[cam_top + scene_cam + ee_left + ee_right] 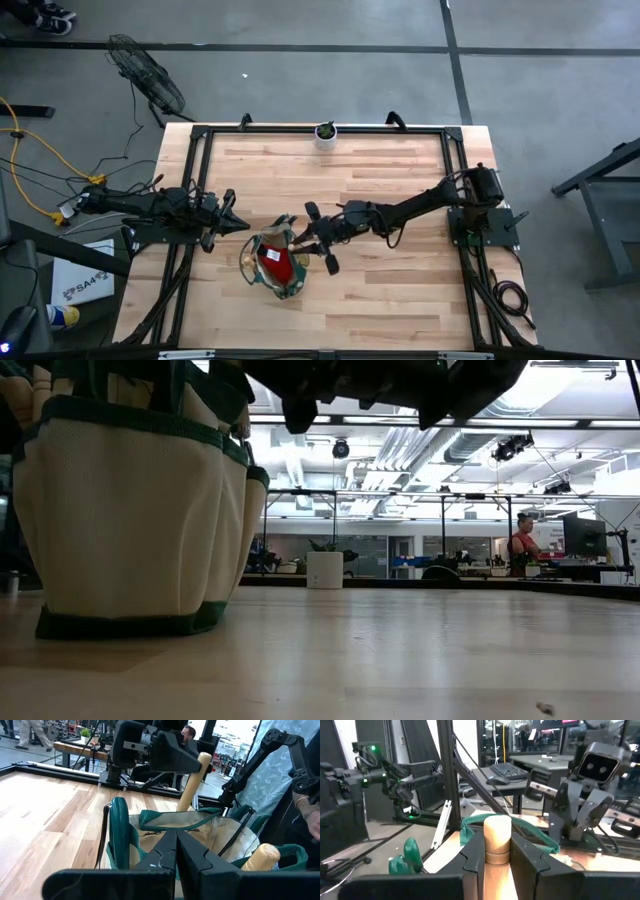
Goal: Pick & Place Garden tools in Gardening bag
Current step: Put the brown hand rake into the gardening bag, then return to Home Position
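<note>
The tan gardening bag (272, 265) with green trim stands on the table left of centre and fills the left of the low view (130, 510). A red item (272, 262) lies inside it, and a wooden handle (262, 857) sticks up from its rim. My right gripper (305, 240) is just over the bag's right rim, shut on a wooden-handled tool (192, 785). My left gripper (243, 225) is shut and empty, close by the bag's far-left side. Its fingers point at the bag (200, 827). My right gripper pinches the tool's wooden handle (497, 845) between its two fingers, near the handle's rounded free end, which sticks out past the fingertips. It comes from the table's right. The handle stands tilted, and its lower part goes down behind the bag's green rim (184, 807).
A small white pot with a green plant (326, 133) stands at the middle of the table's far edge and shows in the low view (325, 570). A black frame runs round the table. Bare wood lies in front of and behind the bag. A person sits far off in the room.
</note>
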`<control>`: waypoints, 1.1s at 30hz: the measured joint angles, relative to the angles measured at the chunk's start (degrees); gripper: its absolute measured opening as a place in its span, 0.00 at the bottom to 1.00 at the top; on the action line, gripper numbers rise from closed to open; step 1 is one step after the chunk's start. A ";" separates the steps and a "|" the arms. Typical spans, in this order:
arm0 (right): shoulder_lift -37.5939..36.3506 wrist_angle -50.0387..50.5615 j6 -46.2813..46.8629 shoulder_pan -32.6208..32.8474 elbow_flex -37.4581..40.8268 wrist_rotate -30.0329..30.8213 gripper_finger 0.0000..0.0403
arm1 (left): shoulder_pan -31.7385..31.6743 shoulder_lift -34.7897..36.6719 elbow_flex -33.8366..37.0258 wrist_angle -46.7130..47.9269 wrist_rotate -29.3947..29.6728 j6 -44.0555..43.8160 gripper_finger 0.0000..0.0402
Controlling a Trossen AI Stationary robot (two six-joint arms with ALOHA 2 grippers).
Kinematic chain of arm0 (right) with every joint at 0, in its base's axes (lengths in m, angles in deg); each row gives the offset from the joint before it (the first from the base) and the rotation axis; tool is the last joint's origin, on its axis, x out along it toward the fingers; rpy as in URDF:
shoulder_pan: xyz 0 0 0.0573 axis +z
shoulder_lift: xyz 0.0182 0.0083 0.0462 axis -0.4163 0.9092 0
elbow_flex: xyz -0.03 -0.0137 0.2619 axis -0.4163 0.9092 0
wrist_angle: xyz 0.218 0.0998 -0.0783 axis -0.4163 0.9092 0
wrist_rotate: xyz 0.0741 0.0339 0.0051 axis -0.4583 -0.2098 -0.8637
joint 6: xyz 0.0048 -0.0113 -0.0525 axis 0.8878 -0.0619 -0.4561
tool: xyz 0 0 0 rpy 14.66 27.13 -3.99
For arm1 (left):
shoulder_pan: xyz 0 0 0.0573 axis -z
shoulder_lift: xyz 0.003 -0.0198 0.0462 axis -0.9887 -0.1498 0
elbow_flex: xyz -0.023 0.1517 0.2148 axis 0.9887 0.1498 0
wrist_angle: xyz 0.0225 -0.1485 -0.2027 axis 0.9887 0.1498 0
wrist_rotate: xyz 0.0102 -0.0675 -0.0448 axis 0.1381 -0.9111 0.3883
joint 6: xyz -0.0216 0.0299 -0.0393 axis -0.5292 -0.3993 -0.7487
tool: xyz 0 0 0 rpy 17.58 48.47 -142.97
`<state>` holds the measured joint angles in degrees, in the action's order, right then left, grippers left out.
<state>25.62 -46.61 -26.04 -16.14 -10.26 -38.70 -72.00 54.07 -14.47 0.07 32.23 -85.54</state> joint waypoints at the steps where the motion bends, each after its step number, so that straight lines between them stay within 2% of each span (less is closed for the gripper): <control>1: 0.00 -0.06 -0.01 -0.02 -0.08 0.16 0.13 | 0.01 -0.02 0.00 0.01 0.01 0.00 0.00; 4: 0.00 0.09 -0.31 -0.27 -0.10 2.13 0.14 | 0.00 -0.04 0.00 0.01 0.02 0.01 0.00; 7: 0.00 0.18 -0.32 -0.38 -0.10 3.39 0.19 | 0.01 -0.04 -0.01 0.00 0.00 0.01 0.00; 19: -0.02 1.49 2.19 -0.21 -0.10 2.73 0.32 | 0.00 -0.07 0.00 0.02 0.02 0.00 0.00; 27: -0.87 3.46 6.40 -0.23 -0.61 2.63 0.53 | 0.01 -0.07 0.00 0.02 0.02 0.01 0.00; 33: -5.43 11.60 7.72 -0.23 -1.74 2.94 0.64 | -0.01 -0.09 0.00 0.02 0.02 -0.01 0.00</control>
<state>20.19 -35.02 -18.31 -16.37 -12.00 -35.76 -72.01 53.98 -14.47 0.09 32.25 -85.55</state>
